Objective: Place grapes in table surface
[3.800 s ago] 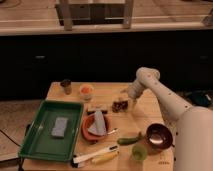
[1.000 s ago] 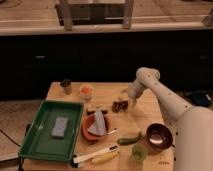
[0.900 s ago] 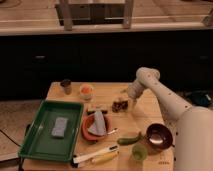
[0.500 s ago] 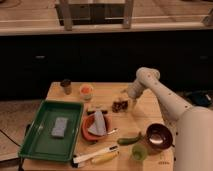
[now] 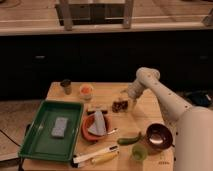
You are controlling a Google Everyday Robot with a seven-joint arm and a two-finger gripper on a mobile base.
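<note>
The grapes are a small dark reddish-purple cluster resting on the light tan wooden table surface, near the middle right. My gripper is at the end of the white arm that reaches in from the right. It hangs just to the right of and behind the grapes and touches or nearly touches them.
A green tray with a grey sponge lies front left. An orange-red plate holds a grey object. A dark maroon bowl, a green cup, a green pepper, an orange-filled cup and a dark cup stand around.
</note>
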